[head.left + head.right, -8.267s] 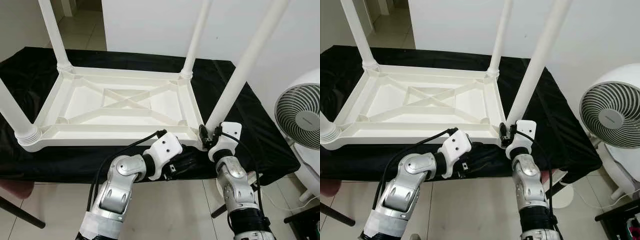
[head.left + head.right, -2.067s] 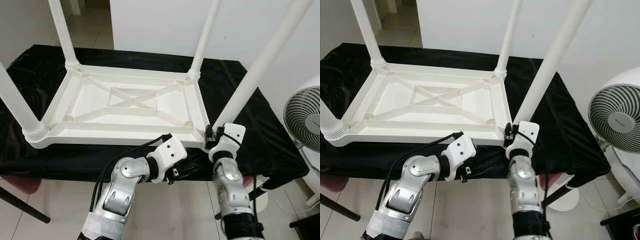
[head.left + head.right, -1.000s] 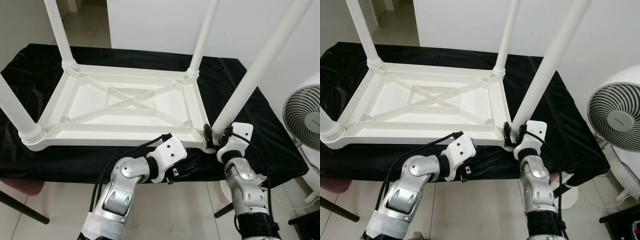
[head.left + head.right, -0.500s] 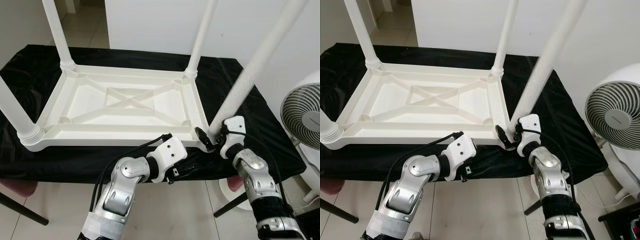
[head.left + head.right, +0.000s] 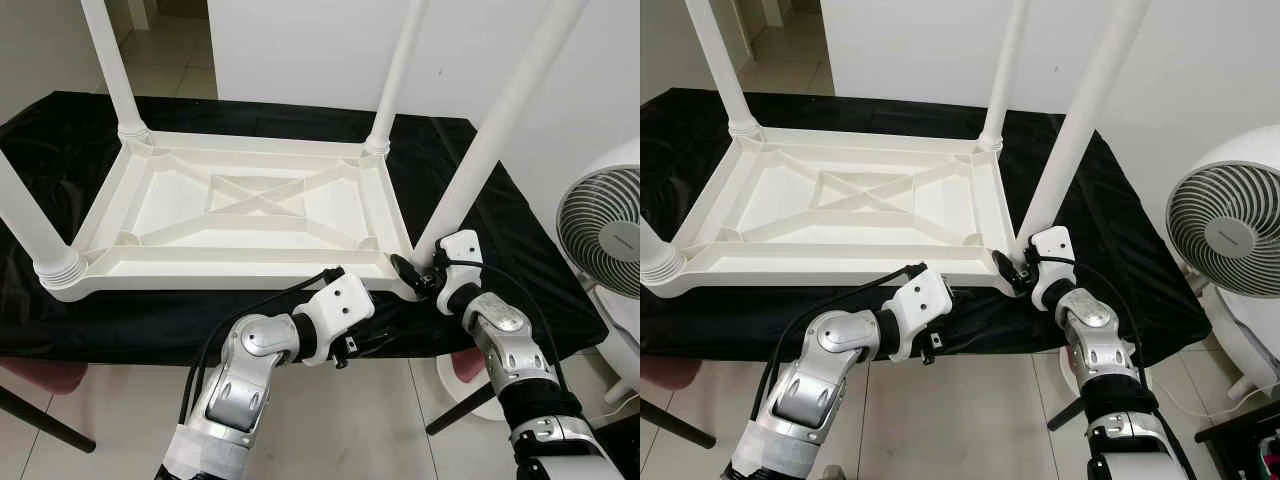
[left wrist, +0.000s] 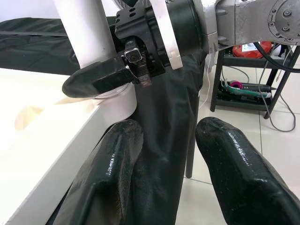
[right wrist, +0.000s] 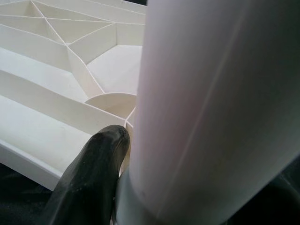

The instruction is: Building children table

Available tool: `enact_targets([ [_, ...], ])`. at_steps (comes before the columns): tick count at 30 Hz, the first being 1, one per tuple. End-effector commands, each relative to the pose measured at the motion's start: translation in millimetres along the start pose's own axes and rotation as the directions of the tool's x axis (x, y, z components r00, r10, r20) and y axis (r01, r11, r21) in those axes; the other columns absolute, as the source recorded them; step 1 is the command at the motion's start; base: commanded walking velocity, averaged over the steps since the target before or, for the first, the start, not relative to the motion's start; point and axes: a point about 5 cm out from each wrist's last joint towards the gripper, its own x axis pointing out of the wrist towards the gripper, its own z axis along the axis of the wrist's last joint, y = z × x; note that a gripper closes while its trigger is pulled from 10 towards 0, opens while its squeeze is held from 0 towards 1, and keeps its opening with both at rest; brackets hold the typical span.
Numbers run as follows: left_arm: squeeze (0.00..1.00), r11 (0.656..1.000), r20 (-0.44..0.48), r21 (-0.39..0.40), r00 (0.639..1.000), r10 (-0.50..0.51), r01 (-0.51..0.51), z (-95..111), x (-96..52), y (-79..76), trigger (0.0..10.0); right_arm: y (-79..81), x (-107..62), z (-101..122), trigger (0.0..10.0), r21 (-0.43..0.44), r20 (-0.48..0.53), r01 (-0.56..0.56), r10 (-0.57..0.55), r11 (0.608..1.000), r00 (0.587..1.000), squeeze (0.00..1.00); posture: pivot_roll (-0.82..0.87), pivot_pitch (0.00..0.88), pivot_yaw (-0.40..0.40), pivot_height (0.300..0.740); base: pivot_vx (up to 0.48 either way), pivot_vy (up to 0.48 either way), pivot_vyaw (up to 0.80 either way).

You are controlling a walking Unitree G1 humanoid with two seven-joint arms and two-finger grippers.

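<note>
Children's table, white plastic, upside down (image 5: pixel 240 215): lies on black cloth-covered bench (image 5: pixel 520 260), underside ribs showing; four round white legs counted, all standing upward.
Fan, white, round grille (image 5: pixel 600 235): far right, on floor, close beside bench.
Near-right leg, white tube (image 5: pixel 480 150): long axis upright with slight lean; seated in near-right corner socket.
Right gripper (image 5: pixel 420 278): at that leg's base, black fingers set around the tube, clamped on it. Nearer arm for this leg.
Left gripper (image 6: pixel 164 183): below table's near edge, just left of that corner, fingers spread, holding nothing.
Judgement: leg being turned or pressed home; final corner.
</note>
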Motion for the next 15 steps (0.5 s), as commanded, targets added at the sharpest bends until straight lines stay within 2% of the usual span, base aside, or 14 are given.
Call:
enact_targets([
  [1, 0.0, 0.972, 0.033, -0.034, 0.972, 0.232, -0.231, 5, 5.7, 6.1, 10.0, 7.2, 2.5, -8, 0.0, 0.034, -0.028, -0.041, 0.042, 0.999, 0.999, 0.0, 0.11, 0.018, -0.069, 0.74, 0.0, 0.0, 0.0],
  [5, 0.0, 0.973, 0.035, -0.033, 0.973, 0.23, -0.229, 6, 6.1, 5.8, 10.0, 6.0, 2.2, -10, 0.0, 0.034, -0.031, -0.009, 0.01, 0.999, 0.999, 0.0, 0.11, 0.017, -0.07, 0.74, 0.0, 0.0, 0.0],
  [7, 0.0, 0.974, 0.037, -0.032, 0.974, 0.225, -0.224, 6, 7.0, 5.3, 10.0, 1.0, 1.7, -15, 0.0, 0.024, -0.063, 0.092, -0.091, 0.995, 0.994, 0.0, 0.1, 0.013, -0.073, 0.74, 0.0, 0.0, 0.0],
  [8, 0.0, 0.974, 0.037, -0.032, 0.974, 0.225, -0.224, 6, 7.0, 5.3, 10.0, 1.0, 1.7, -15, 0.0, 0.024, -0.063, 0.092, -0.091, 0.995, 0.994, 0.0, 0.1, 0.013, -0.073, 0.74, 0.0, 0.0, 0.0],
  [11, 0.0, 0.975, 0.04, -0.032, 0.974, 0.223, -0.221, 7, 8.1, 4.7, 10.0, -0.5, 0.8, -19, 0.0, 0.037, -0.085, 0.184, -0.18, 0.982, 0.98, 0.0, 0.1, 0.013, -0.076, 0.74, 0.0, 0.0, 0.0],
  [13, 0.0, 0.975, 0.04, -0.032, 0.974, 0.223, -0.221, 7, 8.1, 4.7, 10.0, -0.5, 0.8, -19, 0.0, 0.037, -0.085, 0.184, -0.18, 0.982, 0.98, 0.0, 0.1, 0.013, -0.076, 0.74, 0.0, 0.0, 0.0],
  [14, 0.0, 0.975, 0.042, -0.033, 0.974, 0.222, -0.221, 7, 8.5, 4.2, 10.0, 0.9, -0.8, -21, 0.0, 0.054, -0.097, 0.25, -0.244, 0.967, 0.965, 0.0, 0.1, 0.015, -0.077, 0.74, 0.0, 0.0, 0.0],
  [15, 0.0, 0.975, 0.042, -0.033, 0.974, 0.222, -0.221, 7, 8.5, 4.2, 10.0, 0.9, -0.8, -21, 0.0, 0.054, -0.097, 0.25, -0.244, 0.967, 0.965, 0.0, 0.1, 0.015, -0.077, 0.74, 0.0, 0.0, 0.0],
])
